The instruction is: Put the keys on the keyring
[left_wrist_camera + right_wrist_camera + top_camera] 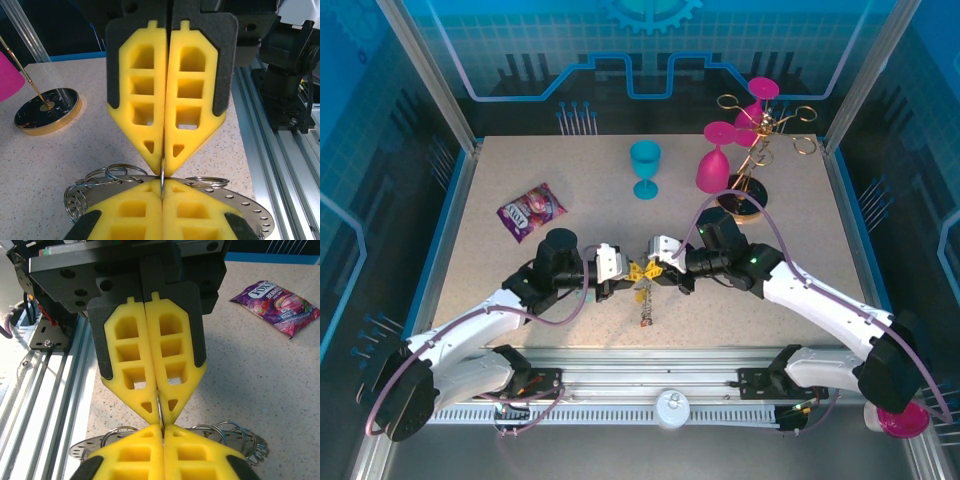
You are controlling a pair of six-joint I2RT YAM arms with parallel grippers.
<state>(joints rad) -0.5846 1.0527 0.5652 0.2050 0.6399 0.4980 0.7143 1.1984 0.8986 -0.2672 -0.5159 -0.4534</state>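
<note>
The keyring is a flat grey disc with small holes and wire loops round its rim; it also shows under the fingers in the right wrist view. My left gripper and right gripper meet tip to tip at the table's middle, left and right. Both are shut on the same thin upright wire loop of the keyring. A thin dark strand lies just below the fingertips; whether it is the keys is too small to tell.
A purple candy bag lies at the left. A teal goblet stands at the back, beside pink goblets and a golden rack with a round black base. An aluminium rail runs along the near edge.
</note>
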